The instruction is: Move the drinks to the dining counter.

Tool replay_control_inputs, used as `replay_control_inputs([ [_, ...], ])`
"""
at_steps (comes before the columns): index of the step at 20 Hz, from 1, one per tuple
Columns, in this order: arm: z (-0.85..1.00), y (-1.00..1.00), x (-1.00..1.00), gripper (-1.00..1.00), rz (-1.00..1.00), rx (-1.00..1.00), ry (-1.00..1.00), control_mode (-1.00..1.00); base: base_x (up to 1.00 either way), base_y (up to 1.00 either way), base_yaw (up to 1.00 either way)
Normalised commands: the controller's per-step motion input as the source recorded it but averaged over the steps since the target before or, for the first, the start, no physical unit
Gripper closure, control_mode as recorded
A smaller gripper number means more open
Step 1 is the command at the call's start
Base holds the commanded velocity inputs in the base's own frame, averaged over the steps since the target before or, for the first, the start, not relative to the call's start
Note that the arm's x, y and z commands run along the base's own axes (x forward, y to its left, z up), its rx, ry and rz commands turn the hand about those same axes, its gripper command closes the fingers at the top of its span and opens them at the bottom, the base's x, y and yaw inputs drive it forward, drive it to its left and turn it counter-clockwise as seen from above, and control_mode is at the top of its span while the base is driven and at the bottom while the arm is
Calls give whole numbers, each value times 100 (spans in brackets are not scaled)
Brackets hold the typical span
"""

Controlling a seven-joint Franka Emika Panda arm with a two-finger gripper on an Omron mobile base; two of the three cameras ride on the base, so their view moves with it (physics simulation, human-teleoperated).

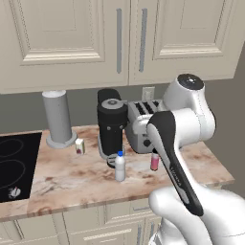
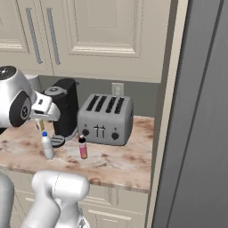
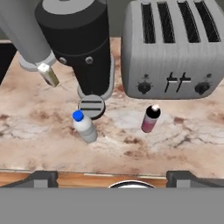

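We list two bottles upright on the marbled counter, clear one [image 3: 85, 127] before the coffee maker [image 3: 81, 43], pink one [image 3: 150, 119] before the toaster [image 3: 175, 48], our gripper [image 3: 112, 177] above, fingers spread wide, empty.

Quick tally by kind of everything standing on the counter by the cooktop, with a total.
Drink bottles: 2, blue-capped bottle and pink bottle
Toaster: 1
Coffee machine: 1
Grey canister: 1
Small carton: 1
Total: 6
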Motion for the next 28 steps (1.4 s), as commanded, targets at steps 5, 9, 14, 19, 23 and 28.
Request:
replay_control_inputs([
  [5,0,46,-32,-100,0,0,0,-100,0,0,0],
  [9,-9,22,-5,-100,0,1,4,-100,0,0,0],
  [14,-28,11,0,-100,0,9,3,-100,0,0,0],
  [19,-26,2,1,-100,0,1,2,-100,0,0,0],
  [23,-14,6,1,-100,0,-3,0,-100,0,0,0],
  [28,-5,2,13,-100,0,-1,0,-100,0,0,0],
])
